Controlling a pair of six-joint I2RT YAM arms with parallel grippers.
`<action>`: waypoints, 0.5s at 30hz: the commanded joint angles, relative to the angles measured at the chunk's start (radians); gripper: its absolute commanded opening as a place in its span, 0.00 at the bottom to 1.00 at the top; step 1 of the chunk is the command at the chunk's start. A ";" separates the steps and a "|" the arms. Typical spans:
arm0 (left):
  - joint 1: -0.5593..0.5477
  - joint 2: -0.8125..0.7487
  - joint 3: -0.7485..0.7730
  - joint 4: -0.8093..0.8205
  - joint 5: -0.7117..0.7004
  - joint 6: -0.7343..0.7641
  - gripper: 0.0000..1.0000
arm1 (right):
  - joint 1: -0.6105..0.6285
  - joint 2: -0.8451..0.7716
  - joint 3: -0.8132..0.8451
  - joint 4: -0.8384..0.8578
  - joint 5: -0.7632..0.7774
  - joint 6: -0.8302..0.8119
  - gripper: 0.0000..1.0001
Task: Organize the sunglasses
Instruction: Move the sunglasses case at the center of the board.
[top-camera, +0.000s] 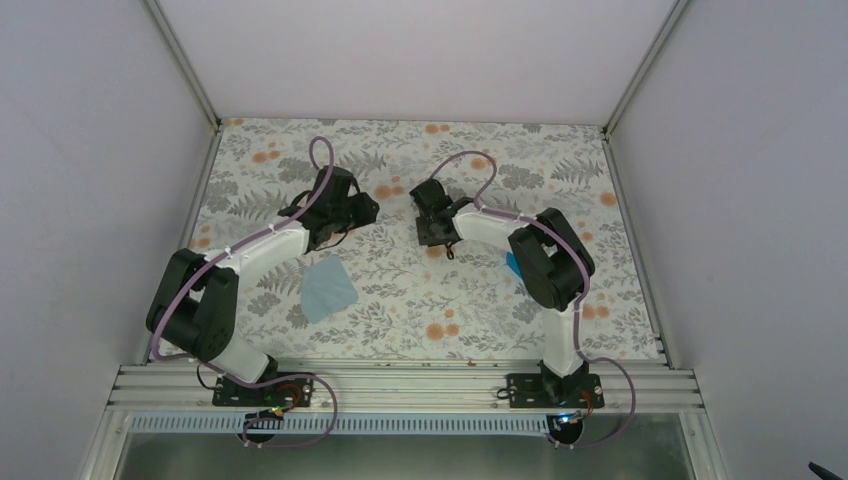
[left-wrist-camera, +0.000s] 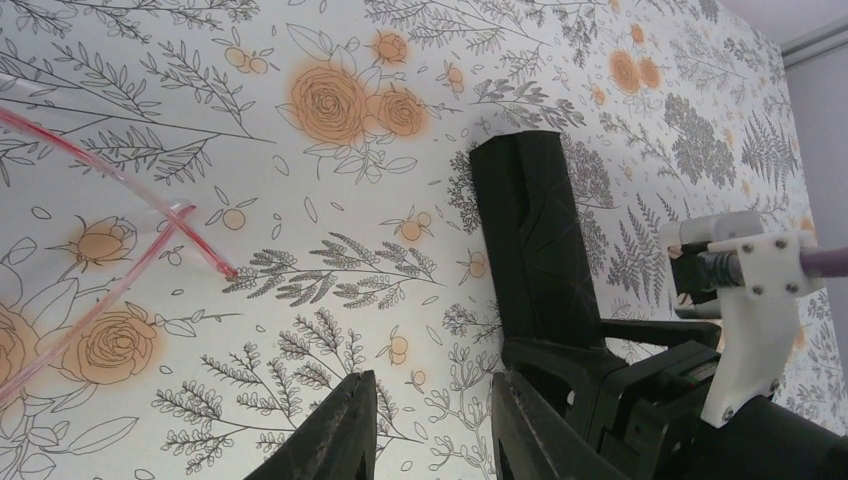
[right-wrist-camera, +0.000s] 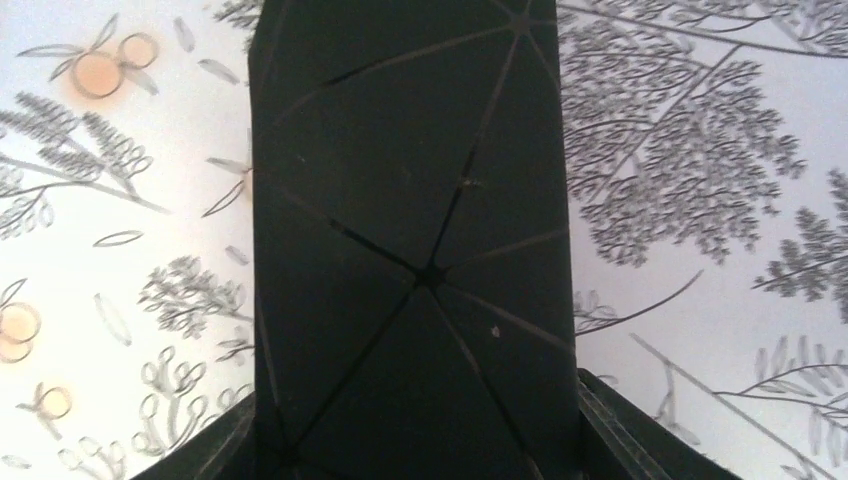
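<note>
The sunglasses (left-wrist-camera: 150, 205) show only in the left wrist view, as thin pink-red arms crossing on the floral table at the far left. In front of them my left gripper (left-wrist-camera: 430, 385) stands open, with bare table between its fingers. My right gripper (right-wrist-camera: 415, 405) is shut on a black folding case (right-wrist-camera: 410, 220) with creased panels, one finger against each long edge. In the left wrist view that case (left-wrist-camera: 530, 230) rises tilted off the table just right of my left gripper. From above, the left gripper (top-camera: 356, 210) and right gripper (top-camera: 436, 215) sit mid-table, a short way apart.
A light blue cloth (top-camera: 328, 287) lies flat near the left arm's forearm. A small bright blue thing (top-camera: 512, 265) peeks out beside the right arm's elbow. Grey walls close the floral table (top-camera: 400, 320) on three sides.
</note>
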 joint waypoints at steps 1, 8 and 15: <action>0.004 0.024 0.025 0.004 0.019 0.023 0.30 | -0.046 -0.001 0.027 0.030 0.087 0.028 0.51; 0.004 0.029 0.025 -0.002 0.033 0.023 0.30 | -0.174 0.012 0.029 0.069 0.047 -0.023 0.51; 0.004 0.027 0.014 0.004 0.047 0.020 0.30 | -0.214 0.045 0.062 0.075 0.042 -0.045 0.55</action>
